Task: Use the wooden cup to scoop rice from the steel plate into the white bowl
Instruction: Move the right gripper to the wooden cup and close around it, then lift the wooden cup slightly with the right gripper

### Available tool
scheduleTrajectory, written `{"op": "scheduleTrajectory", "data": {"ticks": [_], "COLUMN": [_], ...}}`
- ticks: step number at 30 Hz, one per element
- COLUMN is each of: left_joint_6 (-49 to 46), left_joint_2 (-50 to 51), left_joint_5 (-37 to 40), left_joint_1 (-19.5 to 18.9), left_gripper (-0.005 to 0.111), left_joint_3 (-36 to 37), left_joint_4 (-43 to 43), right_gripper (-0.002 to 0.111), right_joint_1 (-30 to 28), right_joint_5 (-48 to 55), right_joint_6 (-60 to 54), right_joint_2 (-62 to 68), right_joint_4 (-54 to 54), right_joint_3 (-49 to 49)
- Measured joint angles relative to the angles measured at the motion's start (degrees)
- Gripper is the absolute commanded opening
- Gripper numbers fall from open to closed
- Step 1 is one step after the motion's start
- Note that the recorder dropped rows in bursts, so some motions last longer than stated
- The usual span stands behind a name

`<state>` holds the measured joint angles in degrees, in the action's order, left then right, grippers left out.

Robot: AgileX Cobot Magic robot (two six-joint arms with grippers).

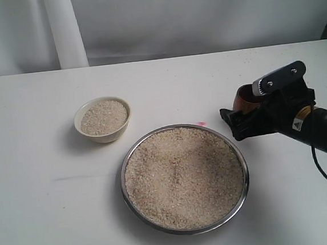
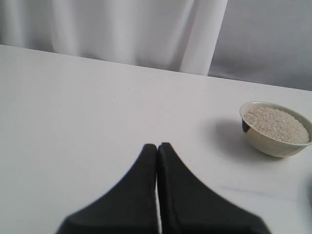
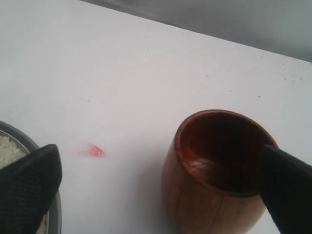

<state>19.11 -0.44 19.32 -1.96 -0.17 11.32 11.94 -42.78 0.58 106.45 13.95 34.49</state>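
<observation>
1. Spanning the whole scene: white matte table [image 1: 45, 213], pale curtain [image 1: 143, 21] behind, small pink mark [image 3: 96, 151] on the top.
2. Wooden cup [image 3: 214, 170]: reddish-brown, barrel-shaped, upright, dark and empty inside; stands on the table just beyond the steel plate [image 1: 123, 183], toward its right.
3. Steel plate: wide, shiny, filled with rice [image 1: 182, 178].
4. White bowl [image 1: 104, 137]: cream, heaped with rice, left of and behind the plate.
5. Right gripper [image 3: 158, 153]: jaws spread wide, cup between them, close against one finger, well clear of the other; not gripped.
6. Left gripper [image 2: 157, 151]: jaws pressed together, empty, over bare table well away from the bowl.
</observation>
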Motion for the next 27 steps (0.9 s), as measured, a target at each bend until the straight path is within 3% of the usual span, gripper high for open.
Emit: {"op": "scheduleTrajectory", "data": {"ticks": [13,27], "left_joint_6": [0.00,0.00], "left_joint_2": [0.00,0.00], "left_joint_5": [0.00,0.14], "left_joint_1": [0.00,0.00], "left_gripper": [0.000,0.000], "left_joint_3": [0.00,0.00], "left_joint_4": [0.00,0.00], "right_gripper": [0.105,0.105], "right_joint_1": [0.00,0.00], "right_joint_5": [-9.32,-8.74], "right_joint_6": [-5.02,-5.14], "right_joint_2": [5.35,5.97], "right_joint_4": [-6.40,-5.24], "right_joint_3": [0.11,1.21]}}
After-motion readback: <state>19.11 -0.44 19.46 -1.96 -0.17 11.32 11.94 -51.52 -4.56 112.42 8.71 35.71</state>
